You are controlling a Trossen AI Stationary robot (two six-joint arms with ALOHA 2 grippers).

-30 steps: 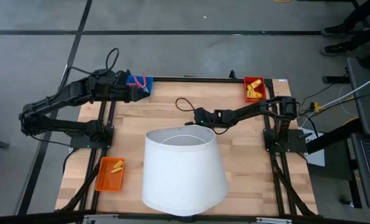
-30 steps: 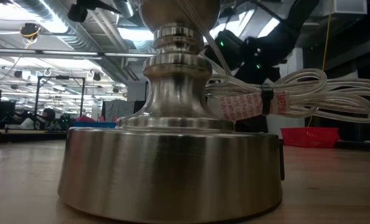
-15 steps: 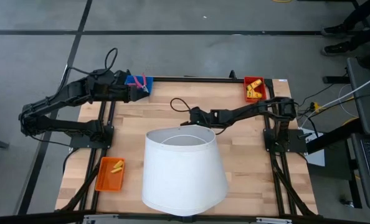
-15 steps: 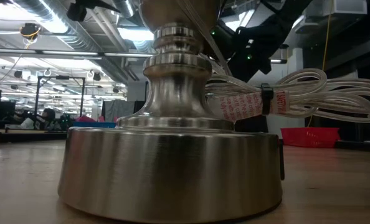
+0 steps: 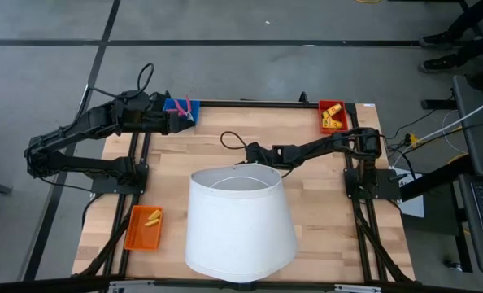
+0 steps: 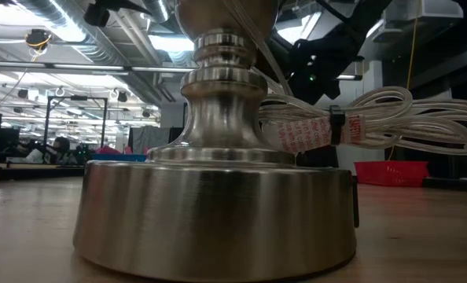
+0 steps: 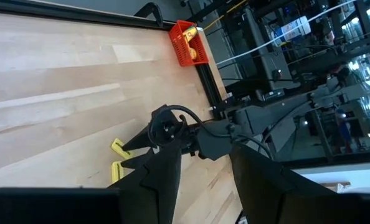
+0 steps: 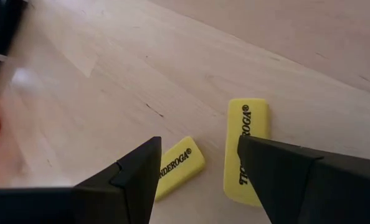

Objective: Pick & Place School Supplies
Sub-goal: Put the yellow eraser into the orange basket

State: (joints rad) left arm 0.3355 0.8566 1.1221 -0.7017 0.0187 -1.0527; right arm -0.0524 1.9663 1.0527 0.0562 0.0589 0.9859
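Two flat yellow rubber erasers with dark lettering, a short one (image 8: 180,165) and a long one (image 8: 246,149), lie side by side on the pale wooden surface (image 8: 110,74), and the right gripper (image 8: 197,163) hovers just above them with fingers spread, nothing between them. This looks like the approach before a pick. Next it must centre on one eraser, descend and close. Over by the blue plastic tray (image 5: 176,106), the left gripper (image 7: 200,168) waits, part-open and empty.
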